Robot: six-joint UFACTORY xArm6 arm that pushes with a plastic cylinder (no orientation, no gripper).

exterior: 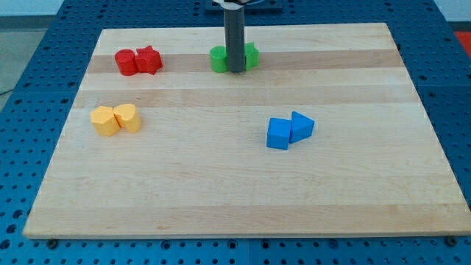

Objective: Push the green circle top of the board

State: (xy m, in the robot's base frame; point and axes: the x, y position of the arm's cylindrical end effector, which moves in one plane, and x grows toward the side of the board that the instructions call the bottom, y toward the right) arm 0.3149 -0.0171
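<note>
The dark rod comes down from the view's top, and my tip [236, 71] rests on the board between two green blocks. The green block on the left [218, 59] looks round and is the green circle. The second green block [252, 56] sits to the right of the rod, partly hidden, its shape unclear. Both green blocks touch or nearly touch the rod, near the board's top edge.
A red round block [126, 62] and a red star [149, 59] sit together at upper left. Two yellow blocks [105, 121] [128, 117] sit at the left. A blue cube [279, 133] and a blue triangle [302, 126] sit right of centre. The wooden board [235, 199] lies on a blue pegboard.
</note>
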